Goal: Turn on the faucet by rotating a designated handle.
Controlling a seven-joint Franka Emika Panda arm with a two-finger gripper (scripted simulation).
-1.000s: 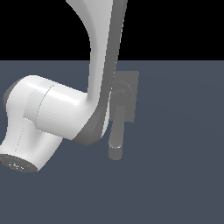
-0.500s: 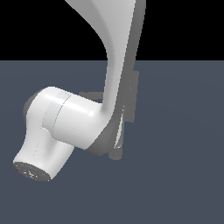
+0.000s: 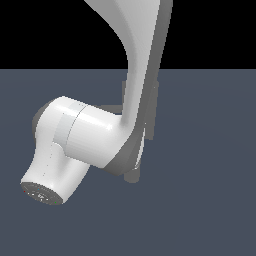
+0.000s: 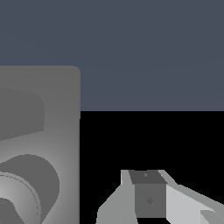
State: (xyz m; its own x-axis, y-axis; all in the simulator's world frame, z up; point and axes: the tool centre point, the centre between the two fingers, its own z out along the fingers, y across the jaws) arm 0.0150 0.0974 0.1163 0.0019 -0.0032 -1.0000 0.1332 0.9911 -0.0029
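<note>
In the exterior view my white arm [image 3: 95, 135] covers most of the grey faucet. Only an edge of its base plate [image 3: 153, 107] and the end of the thick spout [image 3: 133, 173] show. A short dark bar [image 3: 113, 107] sticks out toward the exterior view's left; I cannot tell if it is the handle. My gripper is hidden there. In the wrist view the flat base plate [image 4: 52, 109] and a round grey hub [image 4: 22, 192] fill one side. My gripper [image 4: 146, 177] shows as two light grey fingers with a darker block between them, beside the plate, touching nothing I can see.
The faucet stands on a plain dark blue-grey floor [image 3: 210, 190], with black background beyond it. No other objects show.
My arm has swung toward the exterior view's right and lower, in front of the faucet. It now hides most of the base plate and spout that showed a second ago.
</note>
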